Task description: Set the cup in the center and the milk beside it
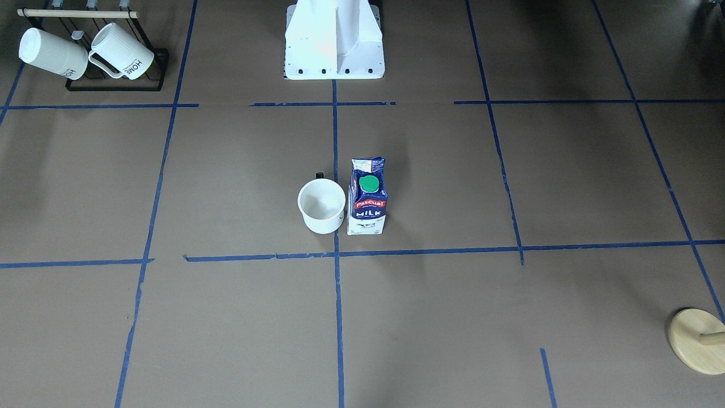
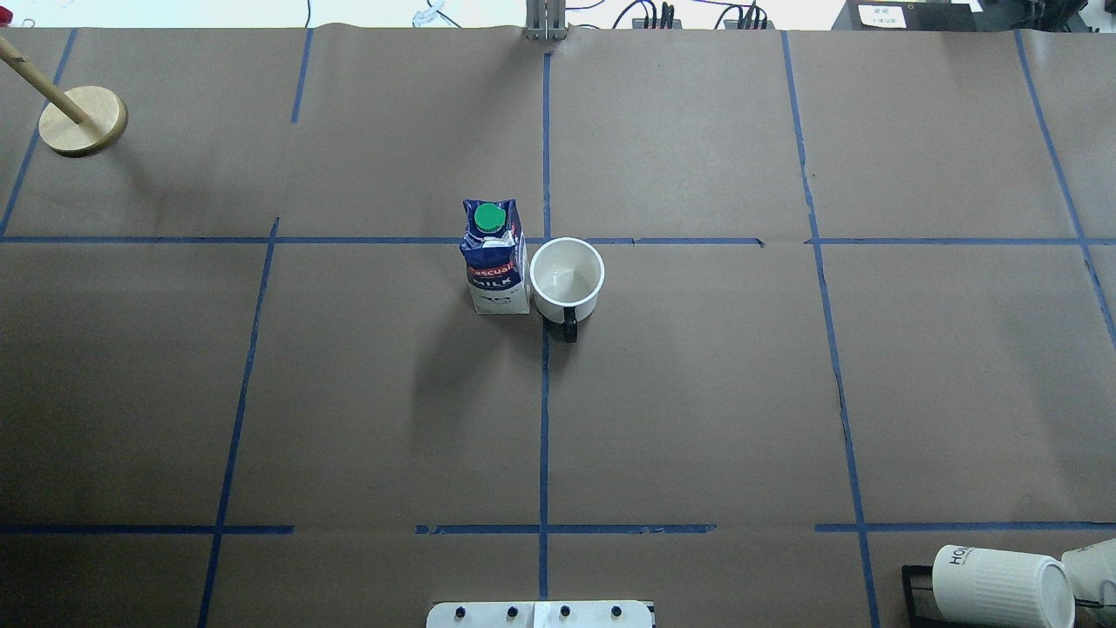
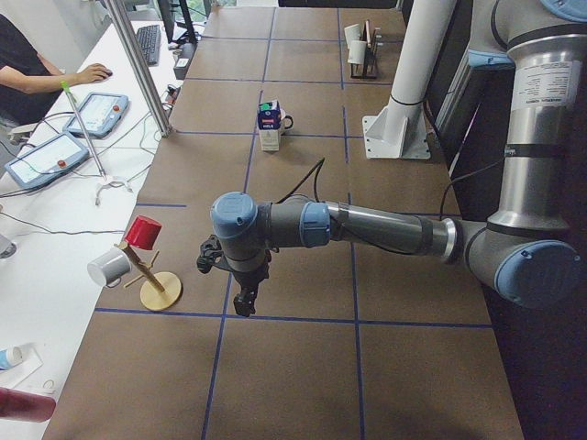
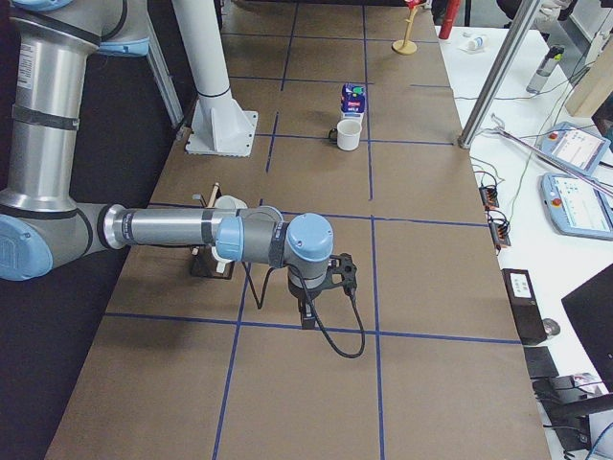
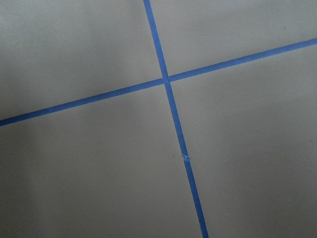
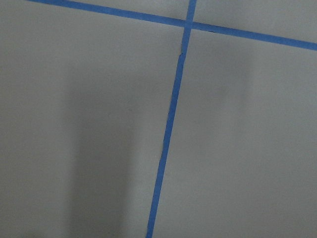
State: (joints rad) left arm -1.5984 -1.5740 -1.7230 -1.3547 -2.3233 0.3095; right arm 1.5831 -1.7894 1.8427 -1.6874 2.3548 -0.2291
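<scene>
The cup (image 2: 567,277) stands upright on the tabletop (image 2: 697,392), just on the robot's side of the central tape crossing (image 2: 546,242) and astride the long blue line that runs from it; its black handle points toward the robot, and in the front-facing view only the tip of the handle shows behind the rim; the milk (image 2: 496,266) stands upright just to the robot's left of that crossing, close against the cup, though whether they touch cannot be told; the left tool (image 3: 246,298) hangs pointing down well apart from the crossing toward the robot's left end, and the right tool (image 4: 306,311) does likewise toward the right end; each shows only small and dark in a side view, so whether either is spread or pressed together cannot be told; both wrist views show only brown surface and blue tape; far from the crossing, a ribbed mug (image 2: 998,584) is cut off at the overhead view's lower edge.
</scene>
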